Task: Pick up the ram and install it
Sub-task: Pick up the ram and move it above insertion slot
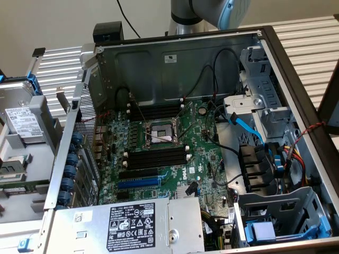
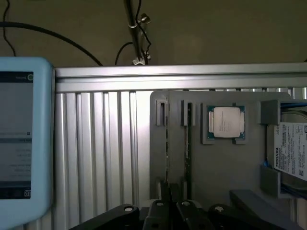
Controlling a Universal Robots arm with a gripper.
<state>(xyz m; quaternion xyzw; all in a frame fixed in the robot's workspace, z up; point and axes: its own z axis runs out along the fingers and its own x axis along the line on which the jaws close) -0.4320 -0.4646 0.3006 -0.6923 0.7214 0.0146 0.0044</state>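
Observation:
Two thin dark-green ram sticks stand on edge in slots of a grey holder tray: the left ram and the right ram. My gripper hangs some way above the near end of these sticks, its black fingers drawn together with nothing between them. In the exterior view the holder tray lies left of the open computer case, with a green ram edge showing on it. Empty black memory slots with white clips lie beside the processor socket. The arm's grey and blue joint is above the case's back wall.
On the tray sit a processor chip and a labelled hard drive. A light-blue tablet-like screen stands beside the ribbed aluminium table. Inside the case are a blue expansion slot, loose cables and a power supply.

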